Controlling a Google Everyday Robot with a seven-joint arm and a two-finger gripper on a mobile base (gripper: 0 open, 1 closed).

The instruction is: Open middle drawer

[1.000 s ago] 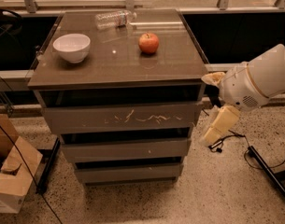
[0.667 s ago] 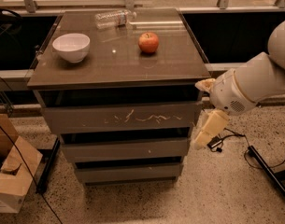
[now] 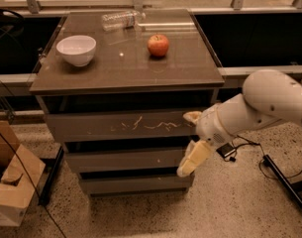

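Observation:
The middle drawer (image 3: 123, 160) is a plain grey-brown front, shut, below the taller scratched top drawer (image 3: 116, 126) and above the narrow bottom drawer (image 3: 133, 184). My gripper (image 3: 184, 144) is at the right end of the cabinet front, in front of the drawers. Its cream fingers are spread open: the upper one (image 3: 192, 116) is by the top drawer's right end, and the lower one (image 3: 193, 158) overlaps the middle drawer's right end. It holds nothing. My white arm (image 3: 269, 103) reaches in from the right.
On the cabinet top (image 3: 125, 68) stand a white bowl (image 3: 76, 49), a red apple (image 3: 158, 45) and a lying plastic bottle (image 3: 122, 20). A cardboard box (image 3: 12, 182) sits on the floor at left. Cables (image 3: 249, 148) and a black bar (image 3: 284, 180) lie at right.
My arm and gripper have moved left, from beside the cabinet's right edge to in front of the drawers' right ends. The drawers have not moved.

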